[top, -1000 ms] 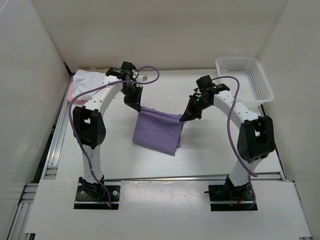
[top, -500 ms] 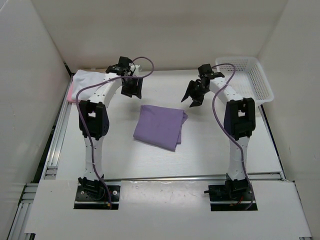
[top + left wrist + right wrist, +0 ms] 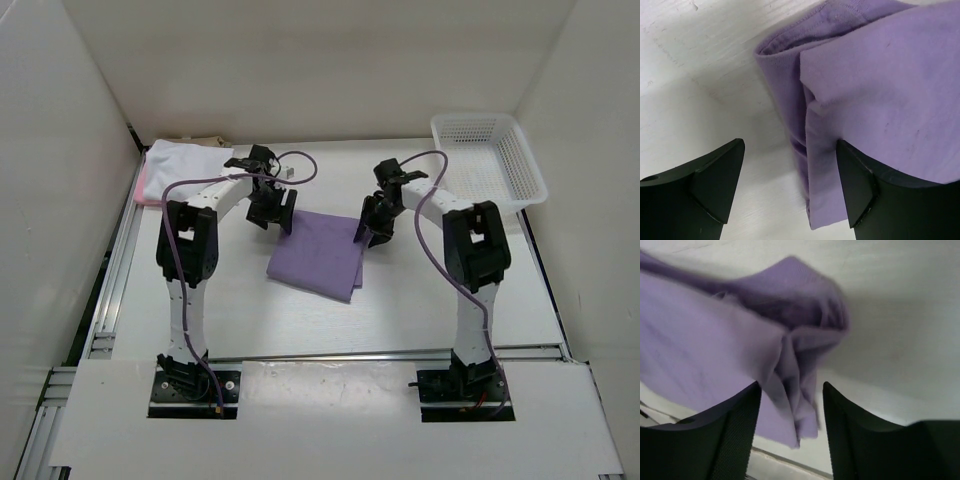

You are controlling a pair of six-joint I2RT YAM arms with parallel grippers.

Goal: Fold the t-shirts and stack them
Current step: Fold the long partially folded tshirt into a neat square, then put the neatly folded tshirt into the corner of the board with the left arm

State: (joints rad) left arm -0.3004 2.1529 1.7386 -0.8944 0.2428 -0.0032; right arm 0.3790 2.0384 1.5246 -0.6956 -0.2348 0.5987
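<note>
Table [image 3: 420,300]; lavender shirt [image 3: 318,255]; shirt pile [image 3: 180,163]; basket [image 3: 528,170]

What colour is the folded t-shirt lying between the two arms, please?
The t-shirt is plain lavender purple, clearest in the left wrist view.

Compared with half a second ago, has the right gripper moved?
Yes. In the top view the right gripper has moved left and lower, away from the white basket, to the lavender shirt's far right corner.
</note>
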